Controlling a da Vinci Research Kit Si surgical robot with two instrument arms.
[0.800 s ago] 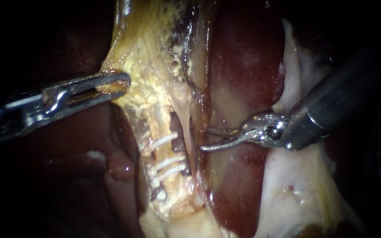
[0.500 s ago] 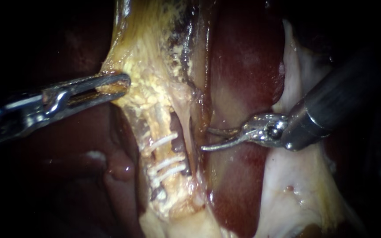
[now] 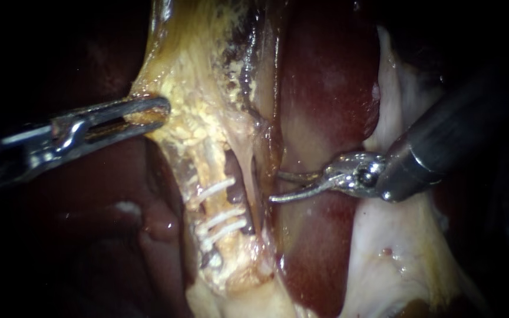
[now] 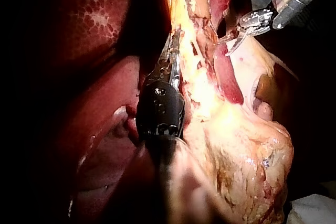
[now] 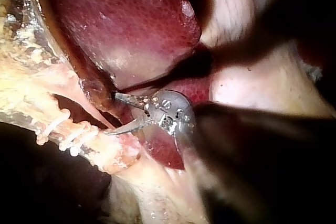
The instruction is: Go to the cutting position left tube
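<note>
The left tube (image 3: 210, 168) runs down the middle as a pale strand. It carries three white clips (image 3: 224, 220), one higher and two close together lower down. My right instrument (image 3: 274, 186) comes in from the right with its two curved blades open. Their tips lie just right of a thinner strand (image 3: 248, 168) beside the clipped tube and hold nothing. In the right wrist view the open blades (image 5: 111, 114) point toward the clips (image 5: 65, 132), a short gap away. My left instrument (image 3: 159, 112) is shut on yellow fatty tissue (image 3: 189, 126) above the clips and holds it leftward.
Dark red liver (image 3: 325, 88) lies behind the right instrument's blades and fills the left side (image 3: 119, 224). Pale tissue (image 3: 396, 247) spreads under the right shaft. In the left wrist view a lumpy yellow mass (image 4: 247, 156) lies beside my left instrument's shaft (image 4: 160, 114).
The left instrument has drawn slightly to the left with the yellow tissue in its jaws. The right instrument has stayed in place with its blades open.
</note>
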